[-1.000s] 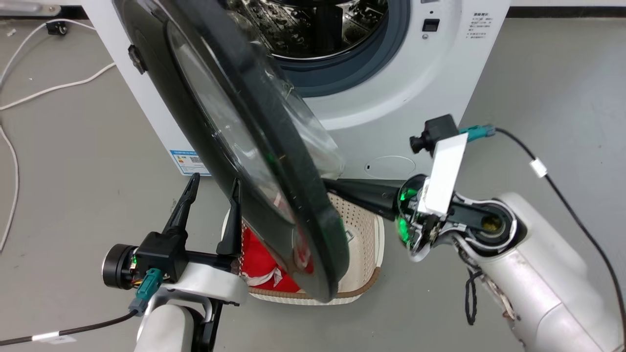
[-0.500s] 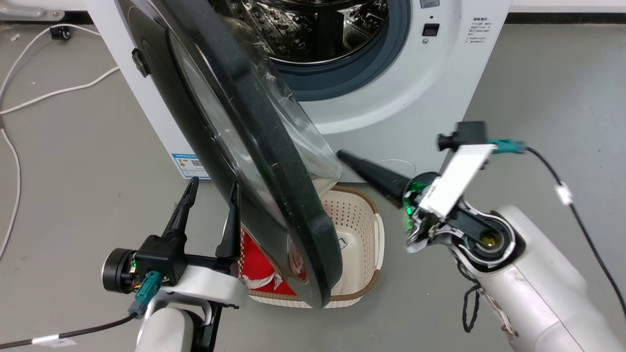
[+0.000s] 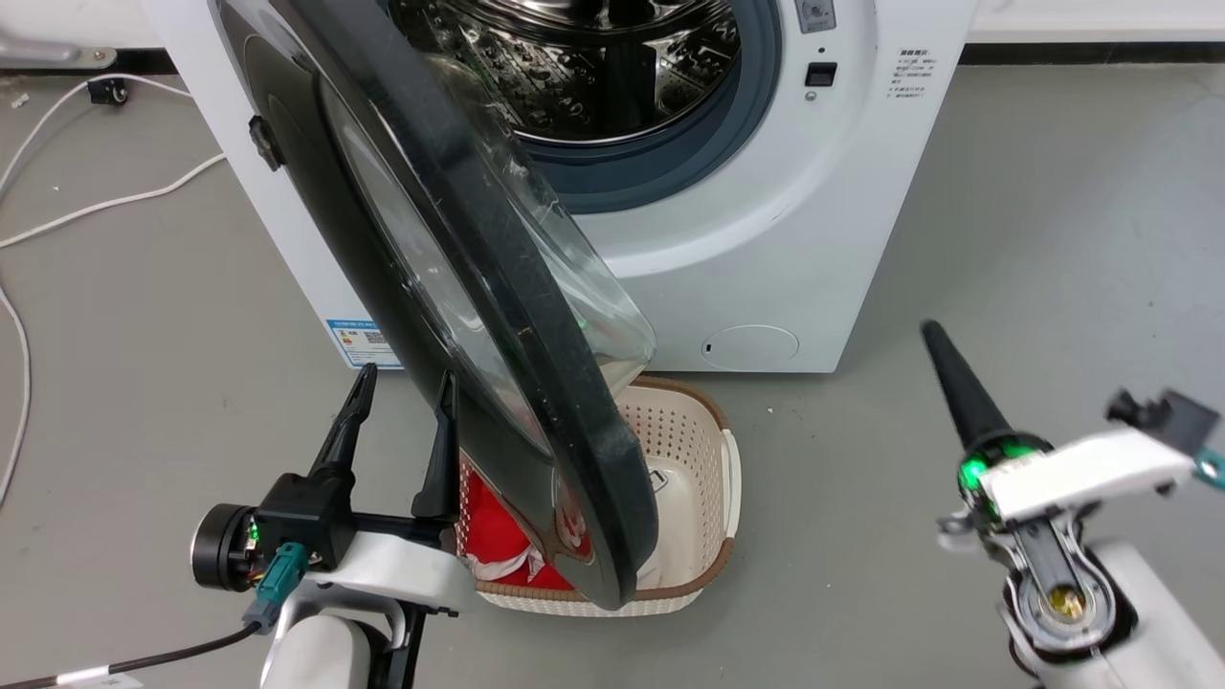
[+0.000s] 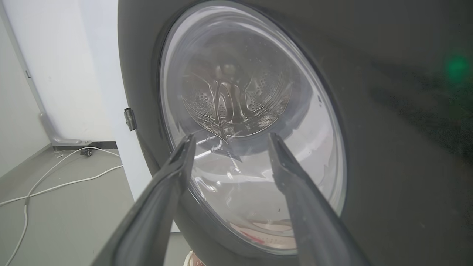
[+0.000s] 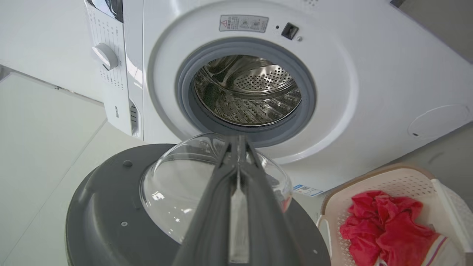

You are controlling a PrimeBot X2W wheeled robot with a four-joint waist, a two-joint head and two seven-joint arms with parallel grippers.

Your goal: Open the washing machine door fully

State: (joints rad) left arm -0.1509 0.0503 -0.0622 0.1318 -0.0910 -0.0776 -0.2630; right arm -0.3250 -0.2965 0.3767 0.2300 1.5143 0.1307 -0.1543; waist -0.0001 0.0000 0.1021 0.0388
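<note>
The white washing machine [image 3: 766, 239] stands with its steel drum [image 3: 593, 67] exposed. The washing machine door [image 3: 507, 325], glossy black with a clear glass bowl, hangs swung out from its left-side hinge, edge-on to the head view. My left gripper [image 3: 407, 375] is open just left of the door's outer face; in the left wrist view its fingers [image 4: 231, 136] frame the door glass [image 4: 251, 92] with nothing between them. My right gripper [image 3: 933, 335] is shut on nothing, out to the right and apart from the door. The right wrist view looks over the shut gripper [image 5: 236, 139] at the door's inner side [image 5: 111, 214].
A cream laundry basket [image 3: 703, 450] holding red cloth [image 3: 498, 536] sits on the floor under the door's lower edge, in front of the machine. White cables [image 3: 96, 191] trail over the grey floor at left. Open floor lies to the right of the machine.
My right gripper has drawn back from behind the door's inner side, moving right and toward me. The door's angle looks about the same. The left arm has not moved.
</note>
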